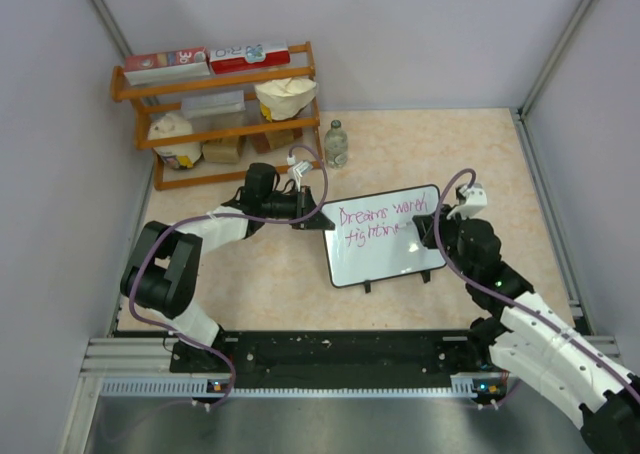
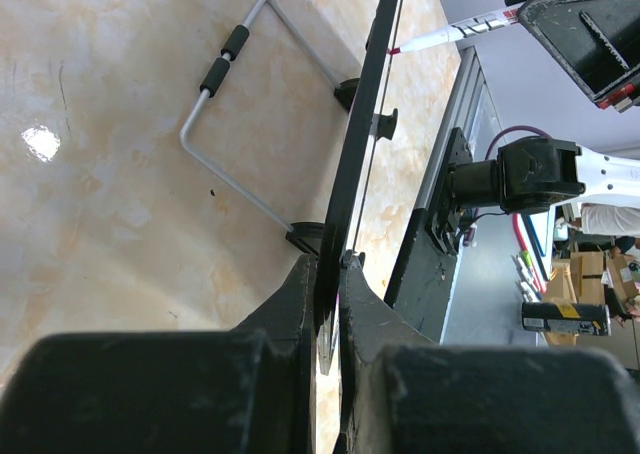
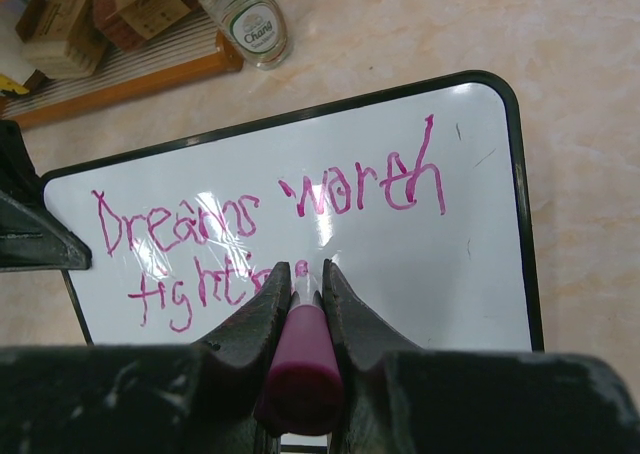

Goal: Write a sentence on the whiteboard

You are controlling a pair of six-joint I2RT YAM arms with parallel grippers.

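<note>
On your beige surface (image 1: 250, 274) the whiteboard (image 1: 390, 259) stands propped at centre. Your left jaws pinch its left edge; your right jaws clamp a pink marker (image 3: 300, 369), tip at the second line of the sentence (image 3: 240, 217).

Whiteboard (image 3: 430, 284) w/ pink sentence (image 3: 300, 199), "Dreams worth", 2nd line "fighti…", bottle (image 3: 245, 14) label "Chang"

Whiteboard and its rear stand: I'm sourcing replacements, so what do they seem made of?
Whiteboard: glossy white surface, glare patches showing, likely coated; thin black frame, probably plastic. Stand: bent silvery rod, apparently metal, with black sleeves, perhaps rubber.
</note>
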